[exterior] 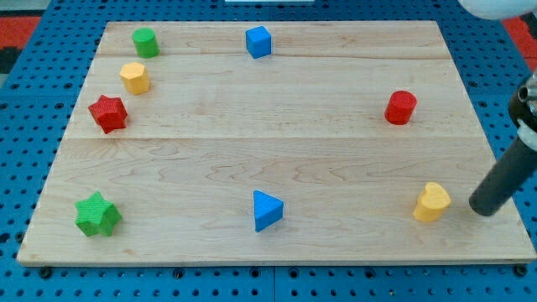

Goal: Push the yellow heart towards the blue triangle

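The rod carries no jaws at all, so there is nothing to report as released or clenched; it works by pushing only. My tip [482, 207] sits near the desk's [277, 109] bottom-right corner, just beside the yellow heart [431, 202] on its right side, with a small gap showing between them, so no contact yet as far as can be judged. The blue triangle [267, 210] lies well apart from the heart, near the middle of the bottom edge, at almost the same distance from that edge. Judgement: the step in hand is the approach before the shove, and the setup looks good, since tip, heart and triangle fall nearly on one line. To do it well, the tip should meet the heart squarely at mid-height on its right face and travel straight toward the view's left, parallel to the bottom edge; an off-centre touch would likely spin the heart or send it toward the edge. The path between the two is bare wood. The heart itself is a small, chunky yellow block, lobes toward the view's left, pale on its upper face and more orange on its side wall, lying flat.
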